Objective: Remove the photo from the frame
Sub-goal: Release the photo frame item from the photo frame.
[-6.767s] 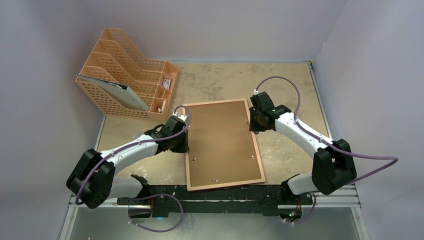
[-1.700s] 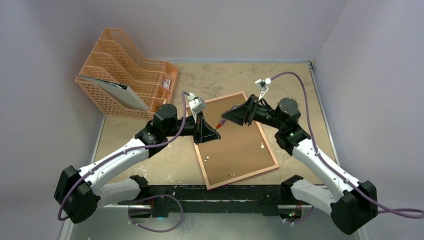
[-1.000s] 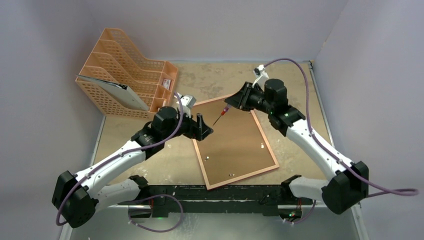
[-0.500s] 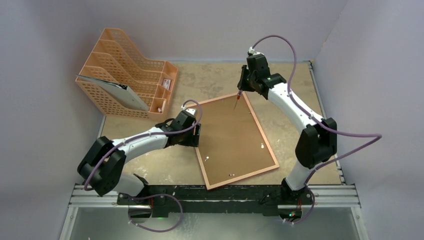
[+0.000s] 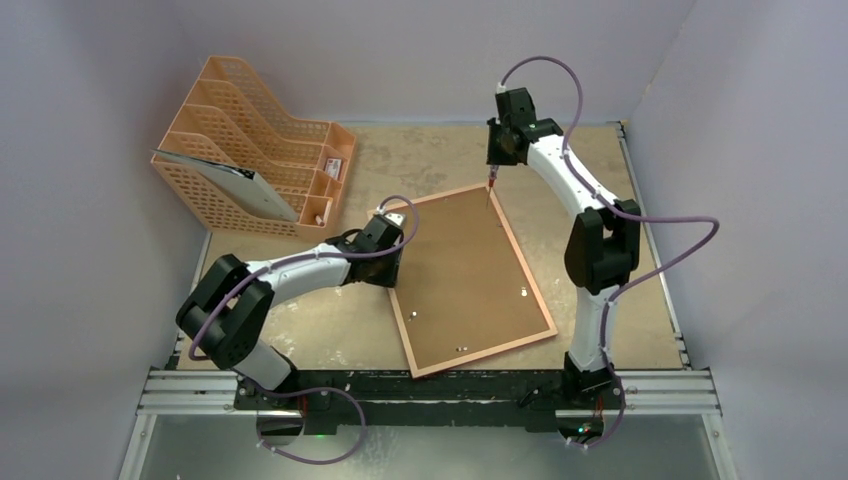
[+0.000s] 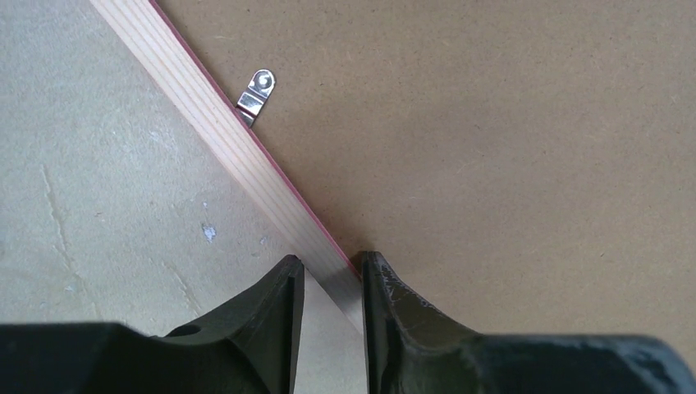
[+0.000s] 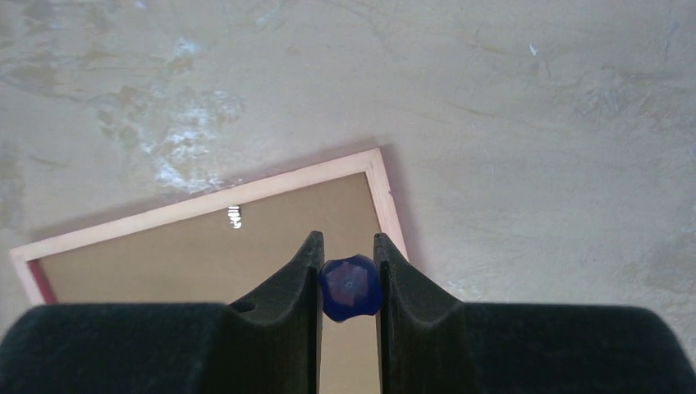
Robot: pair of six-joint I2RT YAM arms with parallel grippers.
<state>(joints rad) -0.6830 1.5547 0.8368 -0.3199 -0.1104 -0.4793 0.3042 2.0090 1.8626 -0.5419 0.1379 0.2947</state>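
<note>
While the frame (image 6: 244,156) lies back-up and skewed on the table (image 5: 440,150), brown backing board (image 5: 465,270) on top, the photo isn't visible. I take it it's under that board, so not out yet.

Left gripper (image 6: 331,261) straddles the frame's left rail, one finger each side, very close. Can't tell if it's actually biting.

Right gripper (image 7: 346,238) is clamped on a blue-handled screwdriver (image 7: 350,289), tip pointing down at the frame's far corner.

Step in hand, as I read it: freeing the metal clips. One clip (image 6: 256,97) beside the left gripper bridges board and rail; a second clip (image 7: 234,217) sits by the far rail.

Next move calls for the left side steadying the frame, then the tip lowered onto the second clip and its tab swung off without slipping.
</note>
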